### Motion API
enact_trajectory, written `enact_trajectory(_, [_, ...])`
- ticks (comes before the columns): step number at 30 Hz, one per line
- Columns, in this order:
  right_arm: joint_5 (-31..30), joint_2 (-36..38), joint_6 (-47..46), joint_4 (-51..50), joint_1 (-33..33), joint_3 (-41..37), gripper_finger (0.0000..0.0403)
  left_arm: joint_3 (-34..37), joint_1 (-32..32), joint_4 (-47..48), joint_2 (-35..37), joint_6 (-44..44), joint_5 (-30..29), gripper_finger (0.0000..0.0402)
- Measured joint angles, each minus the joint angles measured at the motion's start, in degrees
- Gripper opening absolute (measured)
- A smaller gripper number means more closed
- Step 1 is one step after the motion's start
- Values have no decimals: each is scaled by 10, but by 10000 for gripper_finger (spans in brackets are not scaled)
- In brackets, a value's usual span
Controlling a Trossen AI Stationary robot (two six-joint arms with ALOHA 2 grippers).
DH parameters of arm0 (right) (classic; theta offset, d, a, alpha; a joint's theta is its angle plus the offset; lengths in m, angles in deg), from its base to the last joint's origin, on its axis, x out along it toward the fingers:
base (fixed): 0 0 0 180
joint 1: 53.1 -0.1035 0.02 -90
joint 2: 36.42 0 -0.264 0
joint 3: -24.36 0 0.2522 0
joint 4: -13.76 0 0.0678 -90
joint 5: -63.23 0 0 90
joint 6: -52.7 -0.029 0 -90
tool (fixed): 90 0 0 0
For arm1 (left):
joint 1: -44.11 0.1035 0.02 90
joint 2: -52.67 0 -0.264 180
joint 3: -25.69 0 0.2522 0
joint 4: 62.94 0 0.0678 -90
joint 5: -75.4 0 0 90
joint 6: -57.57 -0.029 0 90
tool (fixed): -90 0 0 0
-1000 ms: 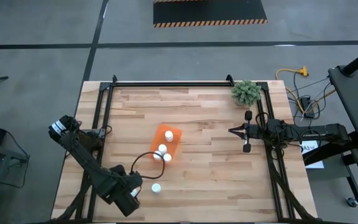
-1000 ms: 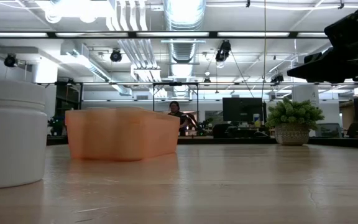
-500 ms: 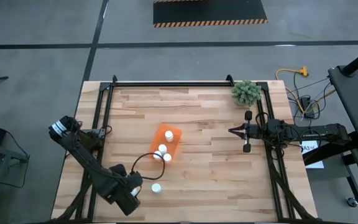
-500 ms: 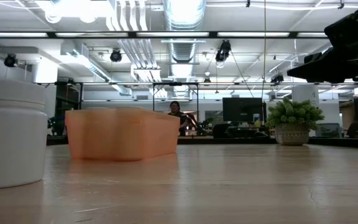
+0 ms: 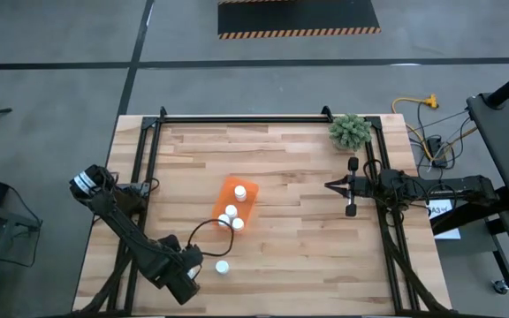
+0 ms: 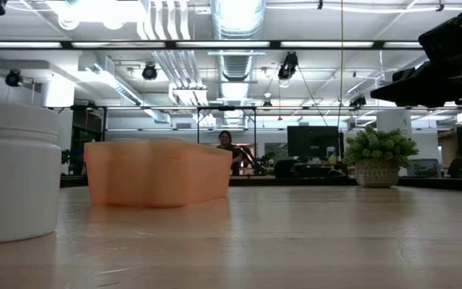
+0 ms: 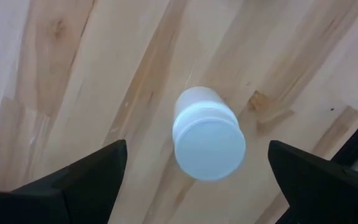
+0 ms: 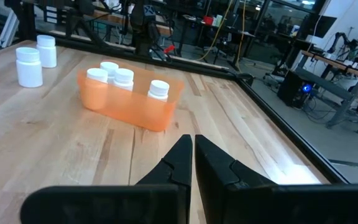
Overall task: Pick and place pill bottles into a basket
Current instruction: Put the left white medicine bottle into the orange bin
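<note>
A white-capped pill bottle (image 5: 222, 266) stands upright on the wood table near the front edge; it also shows large in the low view (image 6: 14, 172). My left gripper (image 7: 197, 146) is open above it, one finger on either side of the bottle (image 7: 209, 142), touching nothing. The orange basket (image 5: 247, 187) stands at mid-table with bottles in it; four of these bottles (image 8: 123, 78) show in the right wrist view. My right gripper (image 5: 330, 185) is shut and empty, waiting at the table's right side.
A green plant (image 5: 350, 131) stands at the far right corner. In the right wrist view, a loose bottle (image 8: 28, 65) and a second loose bottle (image 8: 46, 50) stand left of the basket (image 8: 132, 99). Black frame rails (image 5: 237, 117) run along the table's far and side edges.
My left arm has shifted a little by the loose bottle; a dark part of it now shows in the low view's top left corner. The bottles and the basket have stayed where they were.
</note>
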Motion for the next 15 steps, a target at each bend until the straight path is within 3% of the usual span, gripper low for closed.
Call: enact_trajectory(15, [0, 0, 0, 0, 0, 0, 9, 16, -1, -5, -4, -14, 3, 370])
